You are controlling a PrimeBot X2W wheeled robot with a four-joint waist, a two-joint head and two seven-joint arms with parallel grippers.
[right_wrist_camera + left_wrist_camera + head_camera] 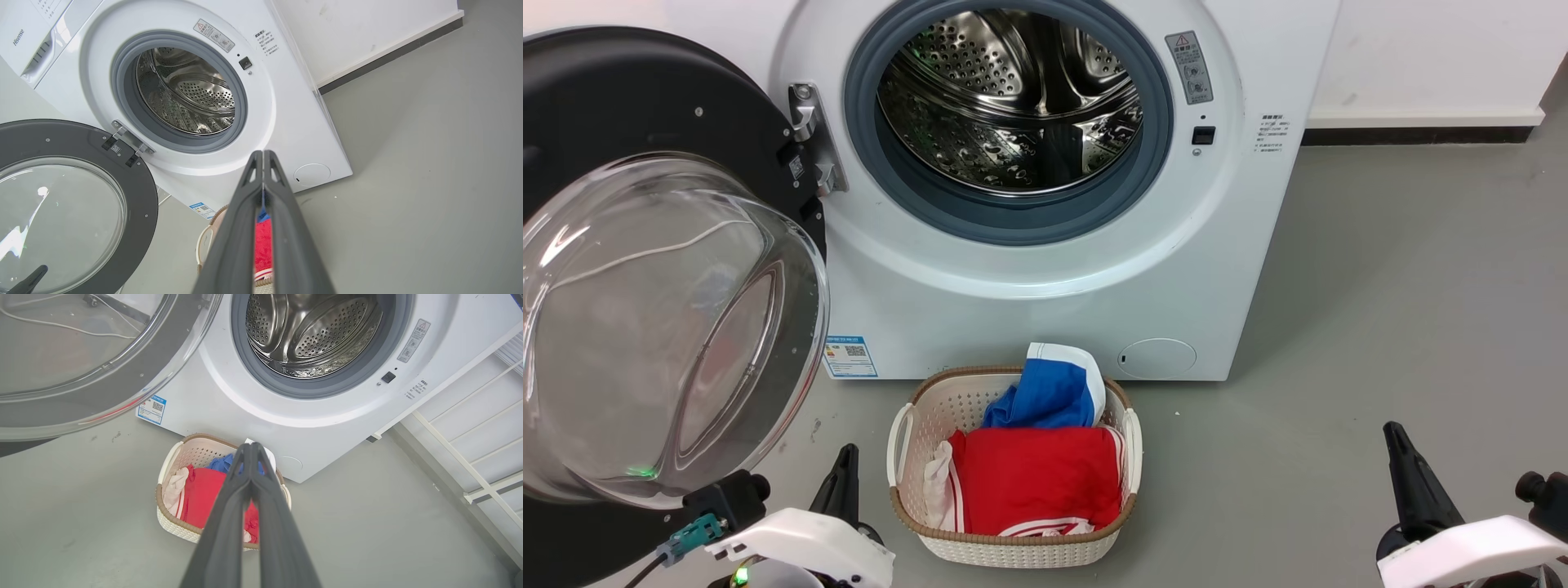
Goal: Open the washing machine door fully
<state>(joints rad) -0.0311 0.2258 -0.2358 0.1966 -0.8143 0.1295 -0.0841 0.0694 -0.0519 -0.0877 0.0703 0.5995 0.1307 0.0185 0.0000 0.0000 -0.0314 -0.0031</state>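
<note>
Washing machine door (670,327) stands swung wide open

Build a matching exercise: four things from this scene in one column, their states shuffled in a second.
1 washing machine door
2 drum
3 basket
4 left gripper

A shut, holding nothing
B swung open, away from the opening
C bare steel, nothing inside
D holding red and blue clothes

Pairs: 1-B, 2-C, 3-D, 4-A

washing machine door (61,139) wide open beside steel drum (188,94)
</note>
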